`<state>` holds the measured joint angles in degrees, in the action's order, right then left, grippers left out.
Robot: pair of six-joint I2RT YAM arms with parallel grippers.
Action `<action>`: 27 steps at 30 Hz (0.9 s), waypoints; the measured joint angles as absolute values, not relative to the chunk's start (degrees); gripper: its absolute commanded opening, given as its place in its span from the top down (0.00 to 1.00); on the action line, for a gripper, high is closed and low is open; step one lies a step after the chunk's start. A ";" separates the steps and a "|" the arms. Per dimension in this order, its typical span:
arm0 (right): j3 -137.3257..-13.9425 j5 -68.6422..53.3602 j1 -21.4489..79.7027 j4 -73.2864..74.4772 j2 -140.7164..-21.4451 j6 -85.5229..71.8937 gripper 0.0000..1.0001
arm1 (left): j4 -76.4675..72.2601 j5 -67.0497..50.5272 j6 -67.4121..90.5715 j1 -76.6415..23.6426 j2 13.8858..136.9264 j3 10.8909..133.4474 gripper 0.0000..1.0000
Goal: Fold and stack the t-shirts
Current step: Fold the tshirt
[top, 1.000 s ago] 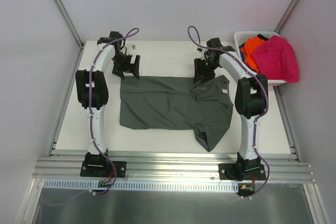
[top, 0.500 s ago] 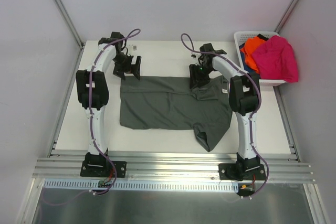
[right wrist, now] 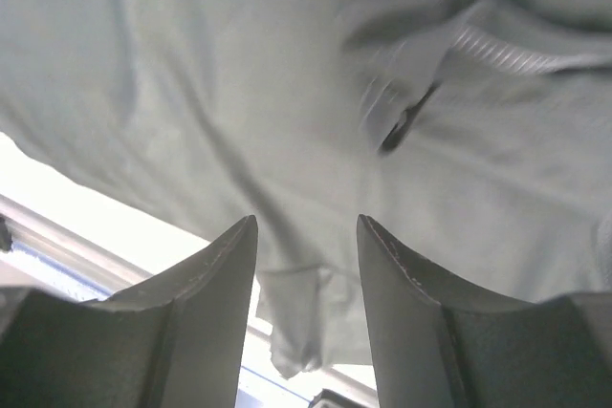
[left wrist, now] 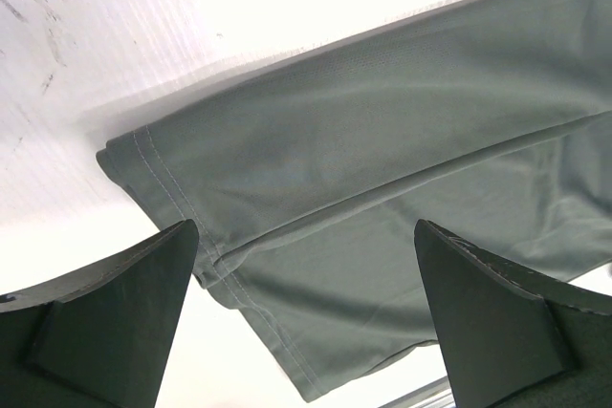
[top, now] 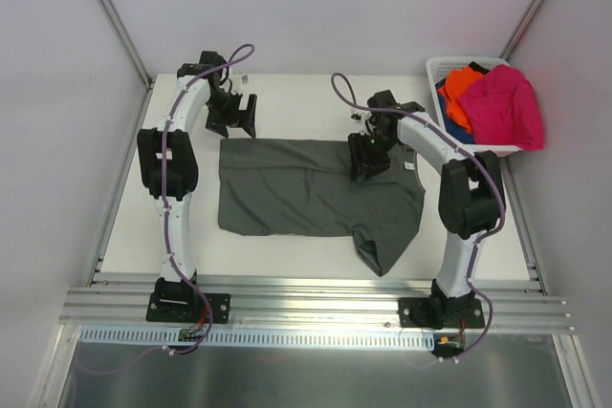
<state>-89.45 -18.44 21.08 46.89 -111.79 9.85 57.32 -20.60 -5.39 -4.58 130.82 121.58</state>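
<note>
Both empty, the left gripper (top: 242, 116) gapes wide, the right gripper (top: 367, 163) narrowly; I'd pinch the limp grey-green t-shirt (top: 306, 193) along its upper edge.

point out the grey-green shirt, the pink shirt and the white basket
grey-green shirt (top: 287, 193): top external view, flat middle of its body
pink shirt (top: 507, 107): top external view, middle of the heaped cloth
white basket (top: 449, 61): top external view, far rim near its left corner

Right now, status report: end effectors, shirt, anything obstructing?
Left end effector open, at far-left corner. Right end effector open, near collar. Grey-green t-shirt spread, ungripped. Basket far right.
</note>
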 measured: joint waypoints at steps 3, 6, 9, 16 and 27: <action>-87.70 -18.50 22.00 47.53 -109.19 9.67 0.50 | 57.32 -20.58 -5.32 -4.58 130.82 121.80 0.02; -87.64 -18.39 22.15 47.35 -109.03 9.69 0.50 | 57.30 -20.58 -5.30 -4.58 130.82 121.80 0.02; -88.92 -18.31 21.93 47.48 -110.15 9.76 0.50 | 57.30 -20.53 -5.30 -4.58 130.82 121.80 0.02; -100.68 -18.20 21.21 46.15 -119.59 10.09 0.51 | 57.25 -20.51 -5.32 -4.58 130.80 120.64 0.02; -104.55 -17.93 20.97 45.39 -125.12 10.39 0.51 | 57.28 -20.38 -5.37 -4.58 130.61 118.76 0.02</action>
<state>-104.55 -17.93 20.97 45.39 -125.12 10.39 57.28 -20.38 -5.37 -4.58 130.61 118.76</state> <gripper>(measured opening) 0.493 0.984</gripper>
